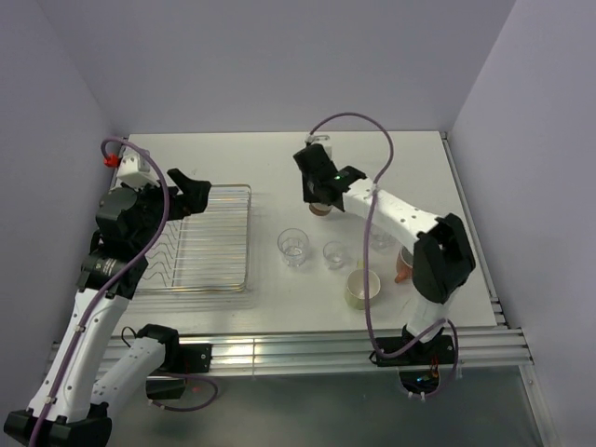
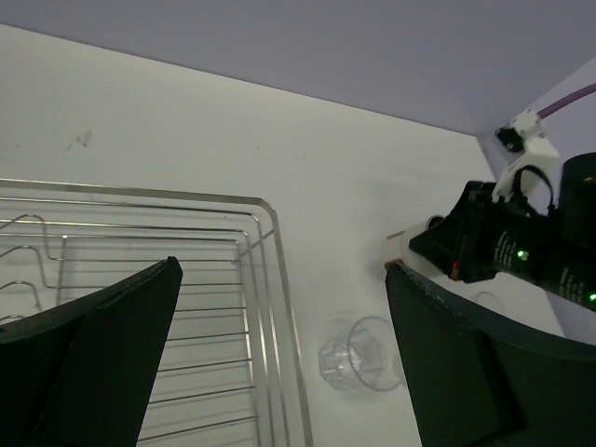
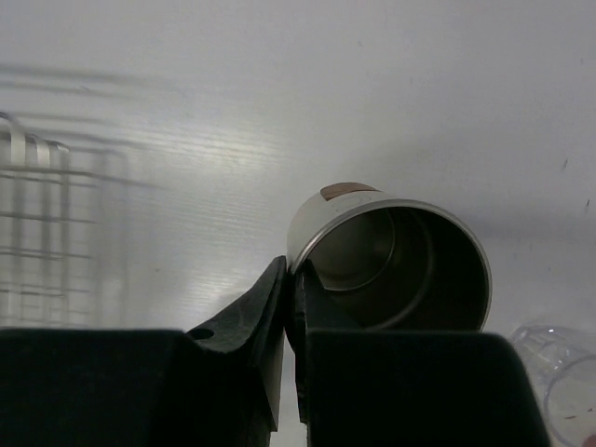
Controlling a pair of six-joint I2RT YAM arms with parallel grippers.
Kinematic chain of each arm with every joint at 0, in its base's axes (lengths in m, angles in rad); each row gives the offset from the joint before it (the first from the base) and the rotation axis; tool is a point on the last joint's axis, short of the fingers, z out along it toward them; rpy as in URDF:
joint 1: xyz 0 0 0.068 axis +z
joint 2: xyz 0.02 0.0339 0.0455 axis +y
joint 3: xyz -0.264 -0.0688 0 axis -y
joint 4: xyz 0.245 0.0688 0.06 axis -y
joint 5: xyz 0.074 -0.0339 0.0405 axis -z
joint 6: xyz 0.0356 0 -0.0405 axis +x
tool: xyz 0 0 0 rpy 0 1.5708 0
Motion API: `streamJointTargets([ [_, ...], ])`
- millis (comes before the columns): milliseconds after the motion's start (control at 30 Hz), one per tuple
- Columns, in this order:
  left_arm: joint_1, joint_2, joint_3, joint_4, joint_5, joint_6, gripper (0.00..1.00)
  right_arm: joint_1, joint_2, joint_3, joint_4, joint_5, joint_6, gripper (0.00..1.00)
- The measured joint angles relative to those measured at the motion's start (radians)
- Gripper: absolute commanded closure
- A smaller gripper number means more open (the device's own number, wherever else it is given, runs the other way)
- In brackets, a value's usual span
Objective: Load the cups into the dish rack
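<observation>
Silver wire dish rack (image 1: 209, 237), clear tumblers (image 1: 293, 247), salmon-orange mug (image 1: 403, 266), pale yellowish cup (image 1: 362, 289), brown-and-cream cup (image 3: 391, 265)

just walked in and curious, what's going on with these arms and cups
The right gripper is shut on the rim of the brown-and-cream cup, beyond the other cups. The left gripper hangs open over the dish rack's far end. Clear tumblers, a pale mug and a salmon mug stand on the table; no cup shows in the rack.
</observation>
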Motion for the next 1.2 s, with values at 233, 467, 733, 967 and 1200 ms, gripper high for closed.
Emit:
streamJointTargets([
  [233,0.013,0.077,0.061,0.06,0.184,-0.124,0.01,-0.057,-0.257,0.044,0.061,-0.287,0.031,1.0],
  [467,0.116,0.271,0.073,0.305,0.535,-0.327,0.01,-0.068,-0.395,0.017,0.275,-0.654,0.172,1.0],
  [733,0.123,0.425,-0.008,0.697,0.793,-0.586,0.01,-0.087,-0.377,-0.076,0.531,-0.914,0.38,1.0],
  [967,0.119,0.437,-0.01,0.887,0.871,-0.684,0.01,-0.087,-0.34,-0.107,0.658,-0.989,0.491,1.0],
  [1200,0.089,0.443,-0.01,0.854,0.873,-0.655,0.01,-0.087,-0.321,-0.107,0.737,-1.011,0.547,1.0],
])
